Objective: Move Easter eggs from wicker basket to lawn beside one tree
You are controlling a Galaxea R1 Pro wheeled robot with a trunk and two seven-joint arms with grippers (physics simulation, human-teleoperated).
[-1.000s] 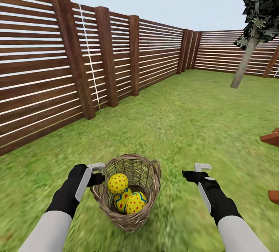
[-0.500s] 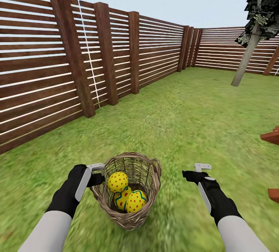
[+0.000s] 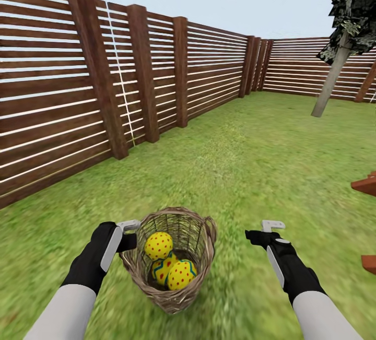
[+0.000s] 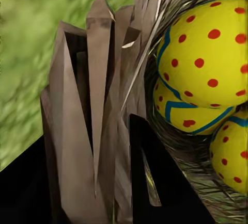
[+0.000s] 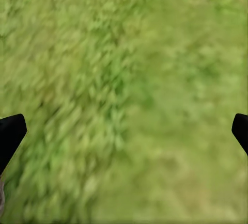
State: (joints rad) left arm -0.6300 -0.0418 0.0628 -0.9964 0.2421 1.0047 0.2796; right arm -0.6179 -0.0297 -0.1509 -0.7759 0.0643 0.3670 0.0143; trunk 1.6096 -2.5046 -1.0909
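The wicker basket [image 3: 168, 299] hangs just above the lawn [image 3: 245, 162], with my left gripper [image 3: 128, 233] shut on its rim. Three yellow Easter eggs lie inside it: one on top [image 3: 158, 245], one at the front [image 3: 181, 275] and one half hidden beneath [image 3: 163, 266]. The left wrist view shows the woven wall [image 4: 98, 105] pinched beside a dark finger [image 4: 155, 182], with the eggs [image 4: 206, 48] close behind. My right gripper [image 3: 263, 233] is open over bare grass [image 5: 124, 100], right of the basket. A tree with a pale trunk [image 3: 329, 81] stands far right.
A reddish-brown slatted fence [image 3: 104, 84] runs along the left and across the back of the garden. Reddish wooden pieces [image 3: 365, 184] poke in at the right edge. Open grass stretches between me and the tree.
The whole view has shifted slightly, so the camera moved. The basket has swung a little to the left in my left gripper, and the eggs shifted with it.
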